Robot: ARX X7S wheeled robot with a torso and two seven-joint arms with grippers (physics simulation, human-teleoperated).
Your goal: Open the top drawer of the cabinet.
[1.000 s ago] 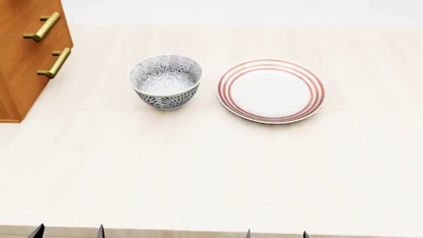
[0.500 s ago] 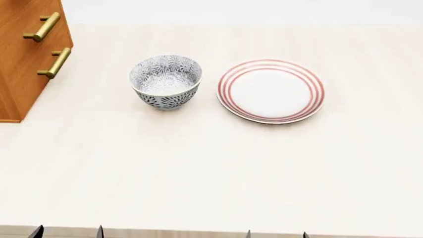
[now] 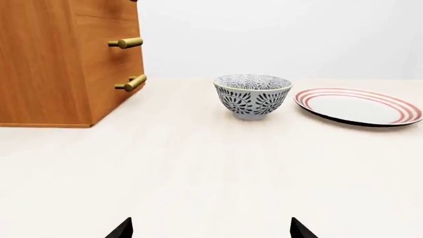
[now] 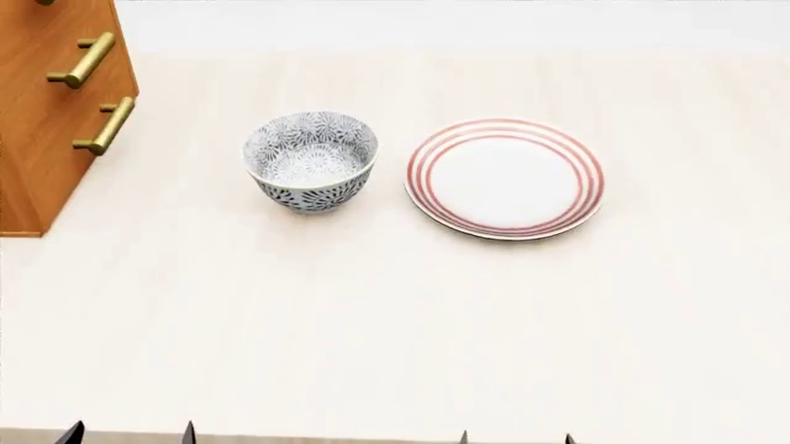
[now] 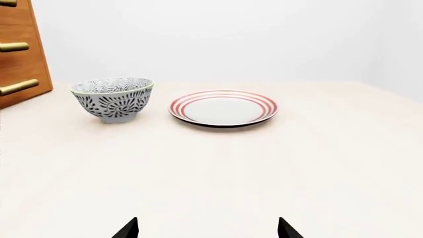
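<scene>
The desk (image 4: 370, 324), pale wood-grain and broad, lay under everything and ran ahead of both my grippers. The cabinet (image 3: 59, 59) stood on it ahead of my left gripper (image 3: 210, 229) and off to its outer side, well apart from it, an orange-brown block with its drawer fronts facing across the desk toward the bowl. Two brass bar handles (image 3: 126, 43) showed on that face in the left wrist view, one above the other, both drawers shut flush. Of the top drawer I saw almost nothing: only the tip of a third handle at the very edge of the head view, so I could not tell its state from that alone. The red-ringed plate (image 4: 505, 178) sat ahead of my right gripper (image 5: 208, 229), well apart from it, flat on the desk. The patterned bowl (image 4: 310, 162) stood upright just beside the plate, between it and the cabinet, touching neither. Both grippers hung low at the near edge of the desk, holding nothing, their dark fingertips (image 5: 129, 229) spread wide with bare desk showing between them in each wrist view.
</scene>
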